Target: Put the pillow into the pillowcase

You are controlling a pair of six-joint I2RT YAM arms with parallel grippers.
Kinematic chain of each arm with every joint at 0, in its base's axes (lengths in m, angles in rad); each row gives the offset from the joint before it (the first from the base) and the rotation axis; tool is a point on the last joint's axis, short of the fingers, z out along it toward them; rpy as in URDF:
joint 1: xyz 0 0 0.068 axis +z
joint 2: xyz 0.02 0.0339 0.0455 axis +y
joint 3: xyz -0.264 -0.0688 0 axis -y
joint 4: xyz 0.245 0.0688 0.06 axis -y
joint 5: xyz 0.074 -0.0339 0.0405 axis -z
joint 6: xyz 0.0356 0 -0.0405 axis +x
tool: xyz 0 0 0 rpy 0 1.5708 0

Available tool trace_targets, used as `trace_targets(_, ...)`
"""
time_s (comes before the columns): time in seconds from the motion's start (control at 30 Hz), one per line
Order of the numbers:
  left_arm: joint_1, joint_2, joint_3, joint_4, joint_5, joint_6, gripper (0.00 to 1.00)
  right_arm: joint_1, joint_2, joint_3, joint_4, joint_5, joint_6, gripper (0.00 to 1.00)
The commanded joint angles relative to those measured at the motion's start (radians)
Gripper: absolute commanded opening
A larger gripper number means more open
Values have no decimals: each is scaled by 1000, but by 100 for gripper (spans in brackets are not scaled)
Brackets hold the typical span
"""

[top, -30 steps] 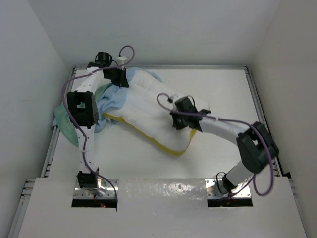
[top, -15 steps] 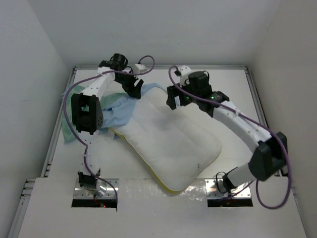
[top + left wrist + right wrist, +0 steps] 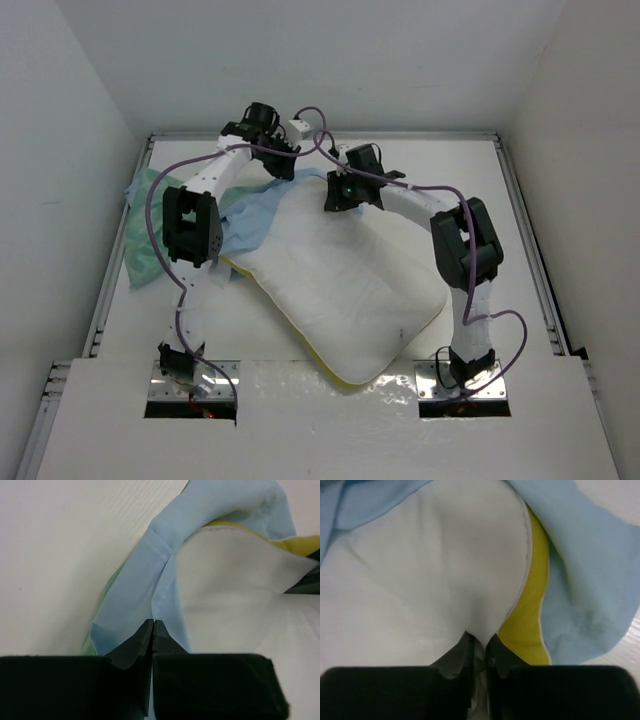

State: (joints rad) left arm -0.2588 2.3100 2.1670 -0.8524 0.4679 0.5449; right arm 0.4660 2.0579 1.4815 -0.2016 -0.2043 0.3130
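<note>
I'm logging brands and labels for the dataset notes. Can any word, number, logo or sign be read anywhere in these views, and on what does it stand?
None: no readable text in any view.
The pillow, the pillowcase and the table show no print, tag or label that I can make out.

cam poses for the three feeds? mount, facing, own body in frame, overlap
Top external: fixed above and behind the bases, looking down on the table; both arms show whole, meeting at the far end of the pillow.
Left wrist: on the left arm, looking along the left end effector, shut on the pillowcase hem; only its fingertips show.
Right wrist: looking along the right end effector, shut on the pillow corner; fingertips only.
Shared: both wrist views show the pillow's yellow edge against blue pillowcase.
</note>
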Motion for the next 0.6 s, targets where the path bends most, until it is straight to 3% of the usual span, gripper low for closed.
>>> trace_targets(0.0, -10, -55, -16, 72, 61, -7, 0, 3, 27, -12, 105, -96, 75, 5)
trace_targets(0.03, -10, -57, -7, 67, 98, -14, 0, 5, 28, -32, 120, -118, 87, 0)
trace_targets(0.13, -10, -70, 37, 59, 184, -37, 0, 19, -11, -81, 178, -194, 113, 0)
trace_targets(0.37, -8, -136, 77, 76, 346, -66, 0, 131, -191, -188, 254, -187, -70, 0)
trace_targets(0.57, -60, -133, 87, -178, 319, 151, 0, 132, -222, -201, 366, -188, -43, 0)
